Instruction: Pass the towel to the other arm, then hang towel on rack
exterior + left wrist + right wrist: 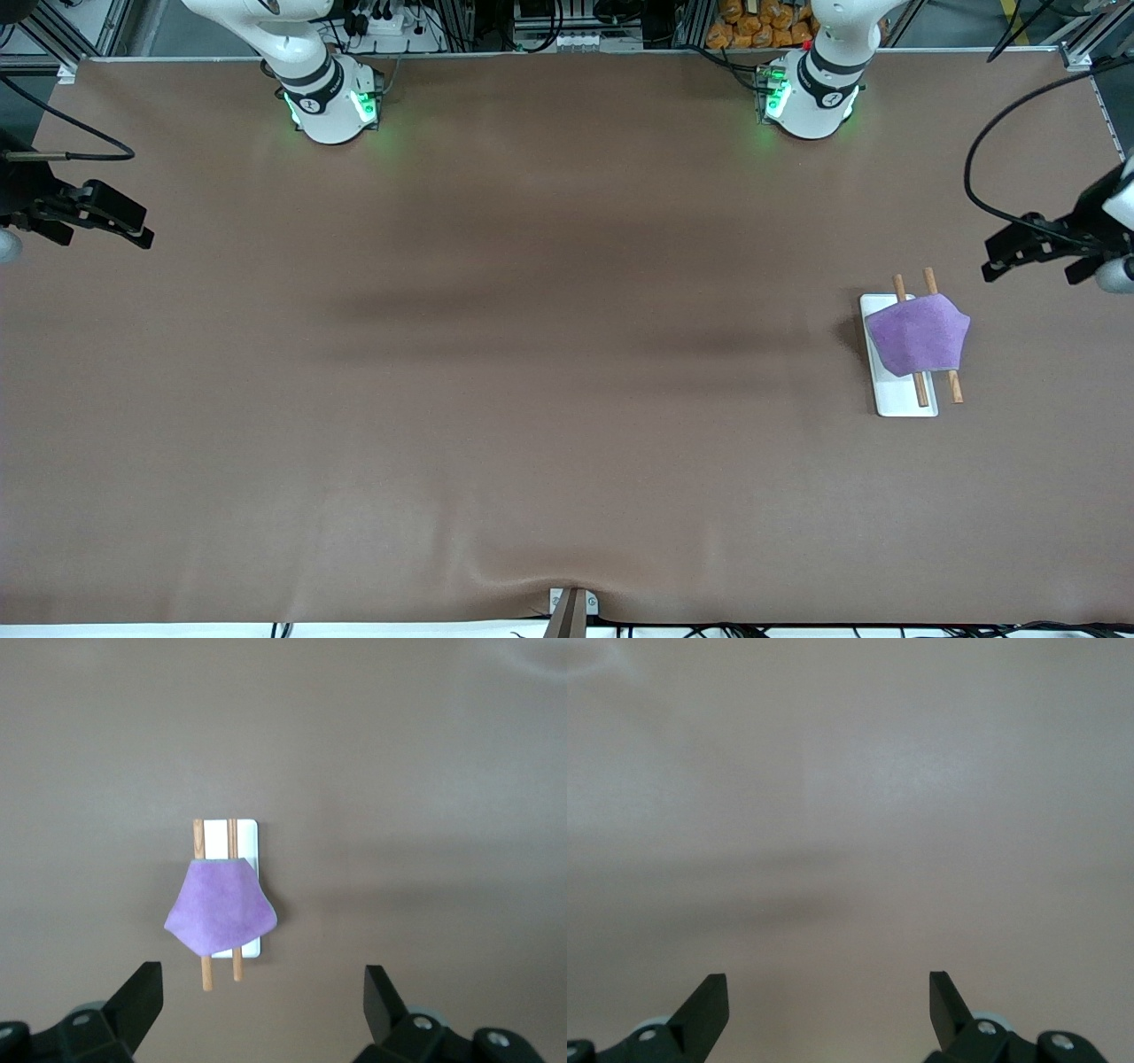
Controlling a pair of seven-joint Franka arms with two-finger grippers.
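The towel [918, 335] is draped over the two wooden rods of the rack [886, 310] and hangs across both of them. The rod ends project from under the cloth on the side farther from the front camera and on the side nearer to it. One edge of the cloth extends past the white base plate toward the left arm's end of the counter [532, 354]. The rack stands on the counter toward the left arm's end, nearer to the front camera than the left arm's base.

In the left wrist view, the towel [221, 908] covers the middle of the rods, and the rack [248, 837] base plate shows at both ends of the cloth.

The left pincer [1010, 257] hovers above the counter at the left arm's end, beside the rack and apart from it. Its fingers [142, 992] are spread wide and hold nothing.

The right pincer [124, 221] waits above the counter at the right arm's end, well apart from the rack. Its fingers [709, 1001] are likewise spread wide and hold nothing. The right wrist view shows only bare counter [850, 815] surface below them.
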